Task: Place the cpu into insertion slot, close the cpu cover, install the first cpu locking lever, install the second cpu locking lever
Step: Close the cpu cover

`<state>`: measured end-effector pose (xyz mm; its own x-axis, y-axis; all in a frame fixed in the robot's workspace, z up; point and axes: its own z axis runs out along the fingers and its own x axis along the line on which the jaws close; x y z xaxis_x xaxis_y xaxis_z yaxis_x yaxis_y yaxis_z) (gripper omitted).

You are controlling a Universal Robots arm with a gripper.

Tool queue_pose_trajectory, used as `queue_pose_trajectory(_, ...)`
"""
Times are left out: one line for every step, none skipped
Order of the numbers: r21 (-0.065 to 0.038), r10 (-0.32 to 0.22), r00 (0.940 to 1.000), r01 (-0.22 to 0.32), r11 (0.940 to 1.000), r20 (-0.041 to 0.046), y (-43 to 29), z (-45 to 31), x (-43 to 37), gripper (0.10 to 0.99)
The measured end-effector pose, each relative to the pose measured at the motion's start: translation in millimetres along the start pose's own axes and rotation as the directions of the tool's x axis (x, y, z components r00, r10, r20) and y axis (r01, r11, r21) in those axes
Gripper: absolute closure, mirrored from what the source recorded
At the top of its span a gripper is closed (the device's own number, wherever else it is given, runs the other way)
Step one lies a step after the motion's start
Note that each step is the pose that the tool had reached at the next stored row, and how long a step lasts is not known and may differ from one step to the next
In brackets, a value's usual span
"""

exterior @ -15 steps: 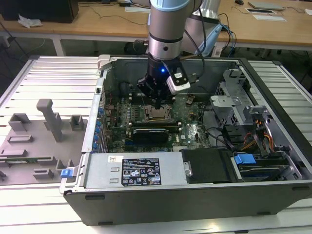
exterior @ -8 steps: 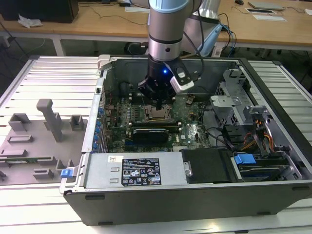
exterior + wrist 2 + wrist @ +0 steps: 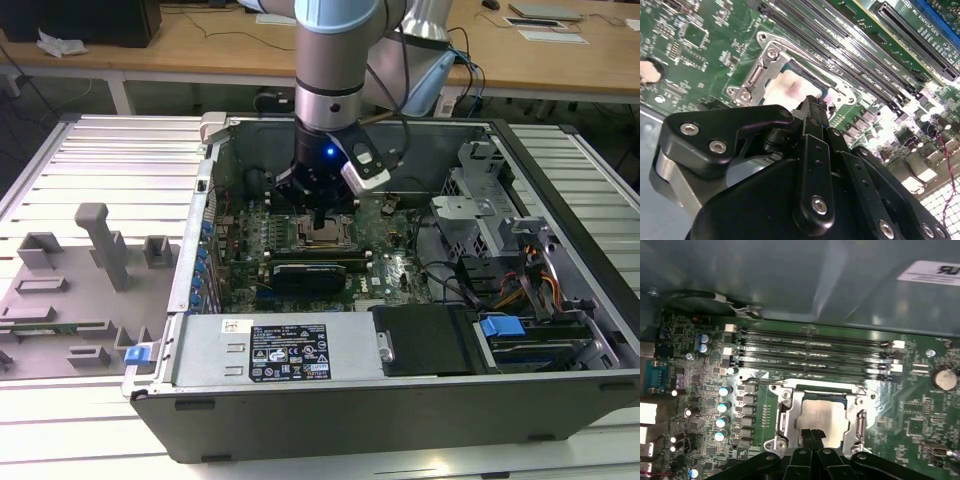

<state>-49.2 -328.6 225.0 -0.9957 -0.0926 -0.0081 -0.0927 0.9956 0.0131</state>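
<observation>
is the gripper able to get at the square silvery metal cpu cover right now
Likely yes: the gripper hangs just above the square silvery metal cpu cover, with nothing between them.

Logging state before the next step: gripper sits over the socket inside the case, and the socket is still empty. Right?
Not empty. The first wrist view shows the cpu already lying in the insertion slot, pale metal top up. The rest holds: the gripper sits over it inside the case.
</observation>
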Motion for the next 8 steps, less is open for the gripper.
queue_pose_trajectory(0.0, -0.002, 1.0, 0.002, 1.0, 0.0, 0.0, 1.1, 1.0, 0.98)
queue_pose_trajectory(0.0, -0.005, 1.0, 0.005, 1.0, 0.0, 0.1, 2.9, 2.0, 0.98)
queue_pose_trajectory(0.0, -0.007, 1.0, 0.007, 1.0, -0.0001, 0.1, 4.2, 2.6, 0.98)
queue_pose_trajectory(0.0, -0.009, 1.0, 0.009, 1.0, -0.0001, 0.2, 6.1, 3.5, 0.98)
queue_pose_trajectory(0.0, -0.01, 1.0, 0.01, 1.0, -0.0001, 0.2, 7.1, 4.1, 0.98)
queue_pose_trajectory(0.0, -0.011, 0.9999, 0.011, 0.9999, -0.0001, 0.3, 8.5, 5.5, 0.98)
queue_pose_trajectory(0.0, -0.011, 0.9999, 0.011, 0.9999, -0.0002, 0.4, 9.5, 7.4, 0.98)
queue_pose_trajectory(0.0, -0.011, 0.9999, 0.011, 0.9999, -0.0003, 0.6, 10.1, 9.1, 0.98)
